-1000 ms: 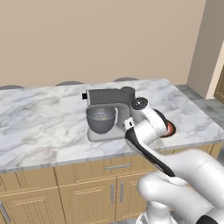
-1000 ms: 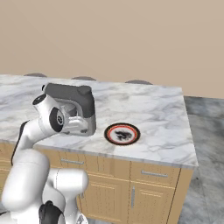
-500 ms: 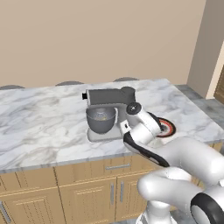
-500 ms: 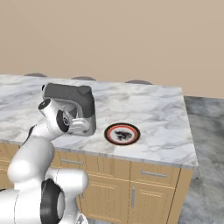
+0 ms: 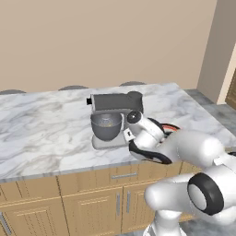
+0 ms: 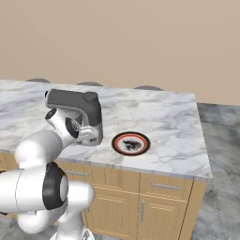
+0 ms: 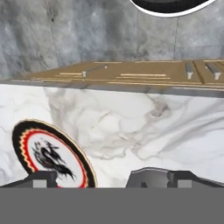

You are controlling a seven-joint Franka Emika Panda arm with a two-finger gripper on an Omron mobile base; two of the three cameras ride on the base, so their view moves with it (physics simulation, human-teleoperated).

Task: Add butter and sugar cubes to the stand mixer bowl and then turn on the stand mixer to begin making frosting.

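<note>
The grey stand mixer (image 5: 116,102) (image 6: 75,104) stands mid-counter with the grey metal stand mixer bowl (image 5: 106,127) under its head. A faint tan patch shows inside the bowl, too small to identify. The butter and the sugar cubes are out of view. My hand hovers low over the counter just right of the mixer's base, between it and a red-rimmed plate. In the hand view my gripper (image 7: 109,181) is open, its fingertips (image 7: 41,179) wide apart with nothing between them, and the plate (image 7: 50,157) lies beside the left fingertip.
The red-rimmed plate (image 6: 131,143) (image 5: 169,127) with a dark pattern lies right of the mixer on the marble counter (image 5: 41,133). The counter's front edge and the wooden cabinet fronts (image 7: 131,72) lie straight ahead of the hand. My arm's white links crowd the space in front of the plate.
The arm has folded lower over the counter's front edge, and the hand has moved left, closer to the mixer's base. The gripper stays open; mixer and plate have not moved.
</note>
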